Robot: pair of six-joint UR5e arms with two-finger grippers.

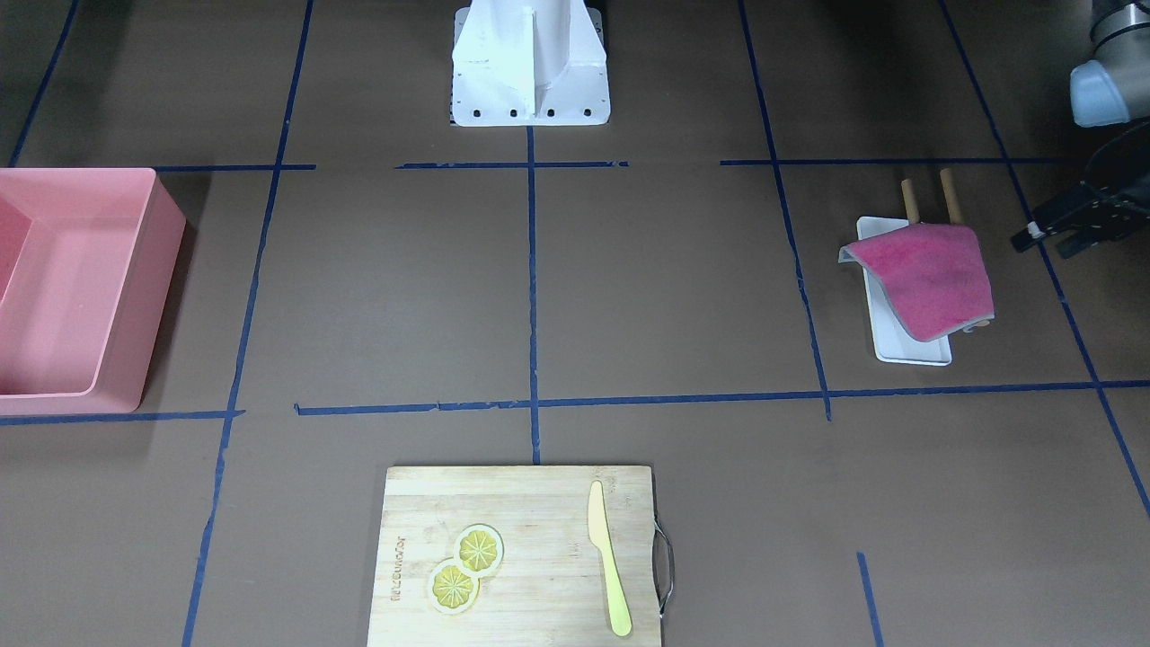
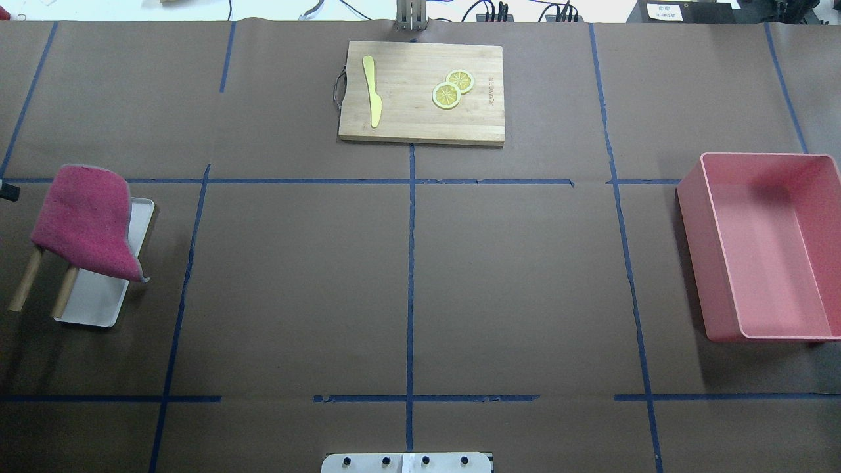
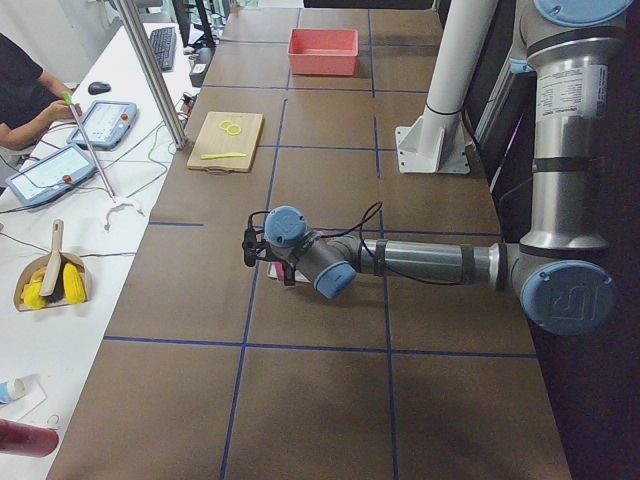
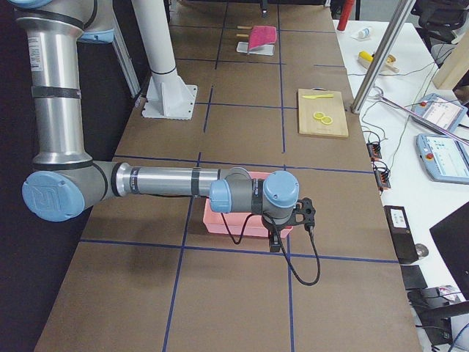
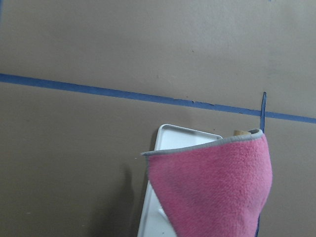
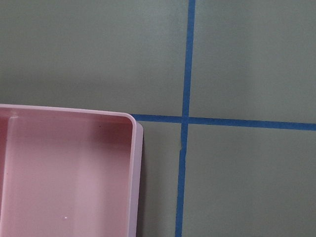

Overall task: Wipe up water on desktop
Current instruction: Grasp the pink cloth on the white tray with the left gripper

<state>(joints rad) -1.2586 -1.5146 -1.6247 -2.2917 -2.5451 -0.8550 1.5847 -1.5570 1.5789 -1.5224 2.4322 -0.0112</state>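
Starting at the robot's own edge, the white base plate (image 2: 407, 463) sits on the desktop (image 2: 295, 282), the brown sheet gridded with blue tape that fills every view. No wet patch can be made out on it in any view.

Further out on the robot's left, a pink microfibre cloth (image 2: 89, 220) hangs over a wooden two-rail rack (image 2: 26, 289) that stands in a white tray (image 2: 92, 305). The left gripper (image 1: 1042, 241) hovers just beside the cloth, apart from it. Its jaws stand open. On the robot's right the right gripper (image 4: 304, 213) hangs over the near corner of a pink plastic bin (image 2: 706, 276). It shows only from the side, and it is open too.

Farthest out lies a bamboo cutting board (image 2: 407, 125) with two lemon slices (image 2: 447, 96) and a yellow knife (image 2: 373, 92).

A likely risk is a pinch that catches a rail along with the cloth, dragging the rack or tipping the tray. With no water visible, a wipe could also land in the wrong place.

The overhead view shows almost nothing of either arm, while the side views show both reaching out low. The left wrist view shows the cloth's grey hem.
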